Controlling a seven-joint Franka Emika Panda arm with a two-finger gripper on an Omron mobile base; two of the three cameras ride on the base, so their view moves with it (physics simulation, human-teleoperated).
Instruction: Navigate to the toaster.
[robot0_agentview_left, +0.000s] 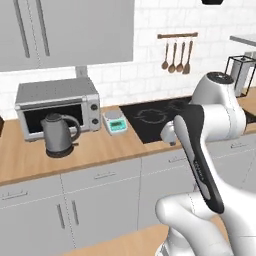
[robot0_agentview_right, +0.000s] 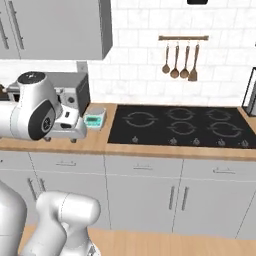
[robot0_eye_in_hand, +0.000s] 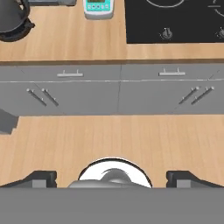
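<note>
Microwave (robot0_agentview_left: 57, 107) stands on the wooden counter (robot0_agentview_left: 100, 147) in the left base view, with a grey kettle (robot0_agentview_left: 59, 134) in front of it and a small kitchen scale (robot0_agentview_left: 115, 121) just beside it. The black cooktop (robot0_agentview_left: 152, 117) is partly covered by the arm. A dark shape cut off at the left edge cannot be identified.

In the right base view, the arm hides most of the microwave. The scale and the whole cooktop are visible.

In the hand view, the gripper (robot0_eye_in_hand: 112, 178) has its tips spread wide above the wooden floor (robot0_eye_in_hand: 118, 135). The kettle and scale are cropped at the top. Position of the toaster: cannot tell.
</note>
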